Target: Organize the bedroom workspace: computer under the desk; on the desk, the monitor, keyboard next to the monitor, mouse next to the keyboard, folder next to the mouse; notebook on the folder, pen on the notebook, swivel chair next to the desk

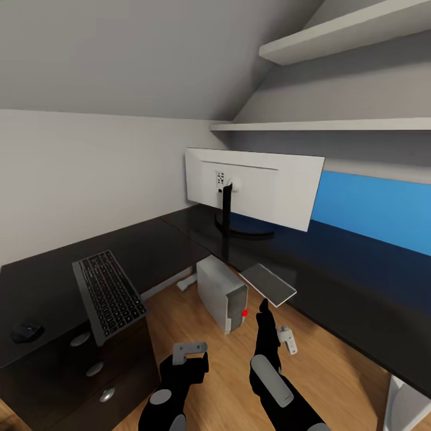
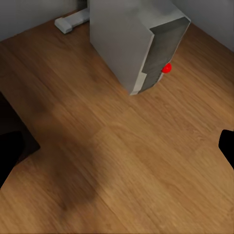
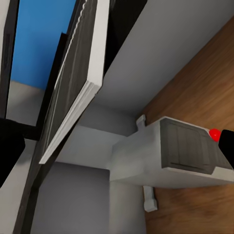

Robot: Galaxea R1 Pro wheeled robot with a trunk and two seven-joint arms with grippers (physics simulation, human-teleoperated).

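From the head camera, the black L-shaped worktop (image 1: 359,281) wraps around a wooden floor (image 1: 179,323). The monitor (image 1: 263,185) stands in its corner, white back toward the camera. The keyboard (image 1: 109,294) lies on the left wing with its near end past the edge, and the mouse (image 1: 26,330) sits well to its left. The notebook (image 1: 268,284) rests on the right wing, jutting over the edge. The computer (image 1: 221,293) stands on the floor under the corner. The left tool (image 1: 190,353) hangs over the floor with its fingers apart. The right tool (image 1: 263,311) reaches up just below the notebook; I cannot tell its state.

The left wrist camera shows the computer (image 2: 131,44) on the floor (image 2: 122,161).

The right wrist camera shows the notebook (image 3: 73,107) edge-on, with the computer (image 3: 165,156) beyond.
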